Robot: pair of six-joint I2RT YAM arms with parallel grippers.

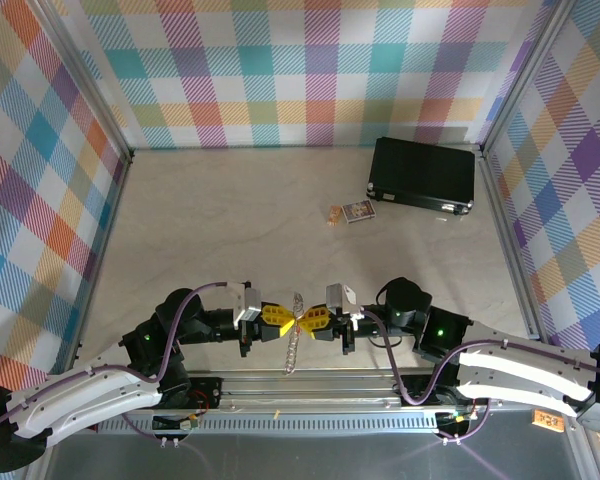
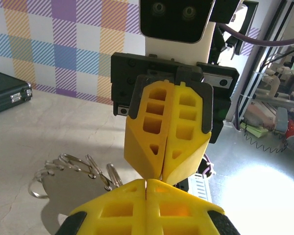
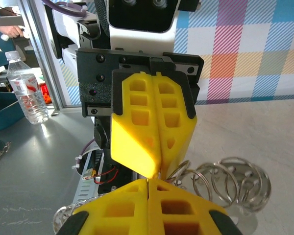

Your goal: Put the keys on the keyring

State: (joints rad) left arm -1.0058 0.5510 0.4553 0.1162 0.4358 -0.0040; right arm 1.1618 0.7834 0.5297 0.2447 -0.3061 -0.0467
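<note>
Checked panels (image 1: 280, 70) in pastel colours walled the pale, marbled table (image 1: 230, 220) on three sides. At its near edge the left tool (image 2: 146, 183) and the right tool (image 3: 147, 181) met tip to tip, each with its yellow fingers pressed together so that no gap showed along the seam.

The keyring (image 1: 294, 345) sat right at that meeting point. From above it ran as a thin silver strip, crossing between the two tips and reaching toward the arms' bases. From the wrists it showed as a row of overlapping wire loops, fanned out to one side of the closed fingers. Each tool appeared to pinch the keyring's wire at its very tip, though the fingers covered the contact.

Well beyond, toward the far right corner, a black case (image 1: 423, 175) lay flat with its metal latches facing the arms. Just beside its near left corner lay a small printed card (image 1: 360, 211) with a tan bit (image 1: 335, 213) touching it; the print was too small to read.

Off the table, the right wrist view caught a clear water bottle (image 3: 25, 90) whose red-and-white label was likewise unreadable.
</note>
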